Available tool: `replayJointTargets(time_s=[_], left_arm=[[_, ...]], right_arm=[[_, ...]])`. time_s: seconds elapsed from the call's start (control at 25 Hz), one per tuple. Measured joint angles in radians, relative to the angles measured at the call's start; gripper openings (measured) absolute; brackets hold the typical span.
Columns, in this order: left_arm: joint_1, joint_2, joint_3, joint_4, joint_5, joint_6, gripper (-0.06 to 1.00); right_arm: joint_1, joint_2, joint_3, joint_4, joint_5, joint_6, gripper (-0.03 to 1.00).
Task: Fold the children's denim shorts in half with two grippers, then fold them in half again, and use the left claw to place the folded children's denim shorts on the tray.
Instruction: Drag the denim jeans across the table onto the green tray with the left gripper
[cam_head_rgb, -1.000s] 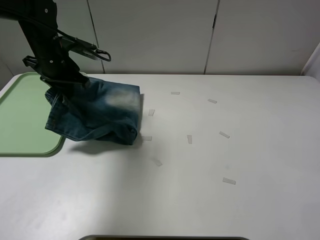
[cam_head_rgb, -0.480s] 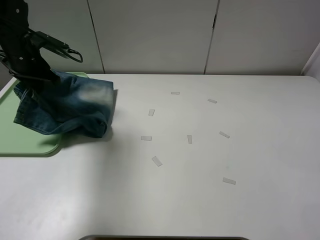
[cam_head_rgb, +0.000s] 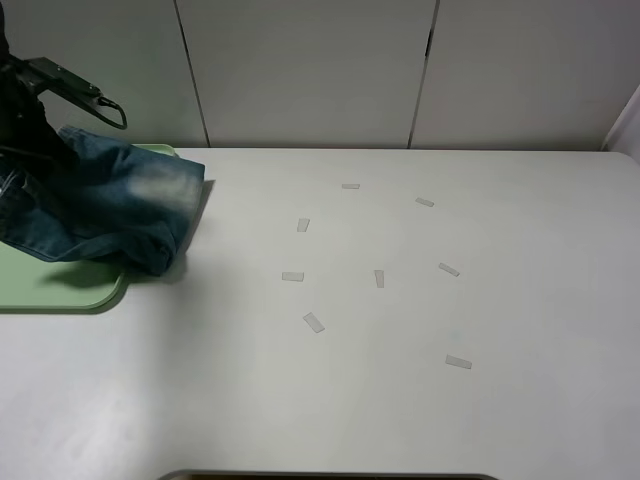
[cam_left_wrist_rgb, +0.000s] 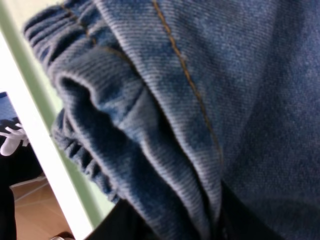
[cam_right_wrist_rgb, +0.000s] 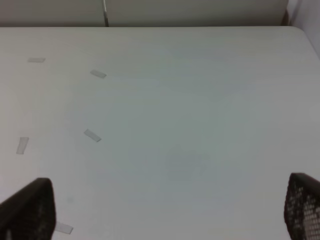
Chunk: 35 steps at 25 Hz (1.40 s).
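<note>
At the nine o'clock side of the white worktop, the folded children's denim shorts are hanging from the left arm, above the edge where the green tray is meeting the bare surface. The bundle is lying partly over the tray and partly over the worktop, and its lower corner toward four o'clock is reaching past the tray rim; I cannot tell whether the cloth is touching the tray under it. A faded, pale patch is showing on the upper face of the shorts. The left gripper is sitting at the ten o'clock end of the bundle, dark against the wall, with a cable loop sticking out toward two o'clock. Its fingers are hidden by the fabric, so the grasp itself is not showing, but the shorts are lifted and draping from it, so it is clenched on them. In the left wrist view, denim folds with an elastic waistband and orange stitching are filling nearly the whole picture, and a strip of the tray is showing beside them.

Several small pieces of pale tape are lying scattered over the middle of the worktop, well apart from the shorts. The right gripper is appearing only in its own wrist view, where the two dark fingertips are standing wide apart, released, over the bare worktop with nothing between them.
</note>
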<state>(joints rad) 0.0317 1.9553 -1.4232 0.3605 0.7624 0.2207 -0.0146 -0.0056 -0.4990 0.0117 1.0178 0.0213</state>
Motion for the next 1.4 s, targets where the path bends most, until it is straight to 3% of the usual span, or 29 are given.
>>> replayJointTargets(time_s=[0.36, 0.6, 0.84, 1.4], left_arm=[[0.083, 0.0, 0.0, 0.004, -0.082, 0.01, 0.22], [0.105, 0.0, 0.003, 0.01, -0.109, 0.014, 0.22], [0.141, 0.0, 0.005, 0.016, -0.135, 0.085, 0.22], [0.174, 0.0, 0.006, 0.0, -0.152, 0.089, 0.22]], right_arm=[[0.0, 0.0, 0.0, 0.0, 0.0, 0.0, 0.69], [0.0, 0.0, 0.0, 0.0, 0.0, 0.0, 0.69], [0.0, 0.0, 0.0, 0.0, 0.0, 0.0, 0.69], [0.0, 0.0, 0.0, 0.0, 0.0, 0.0, 0.69]])
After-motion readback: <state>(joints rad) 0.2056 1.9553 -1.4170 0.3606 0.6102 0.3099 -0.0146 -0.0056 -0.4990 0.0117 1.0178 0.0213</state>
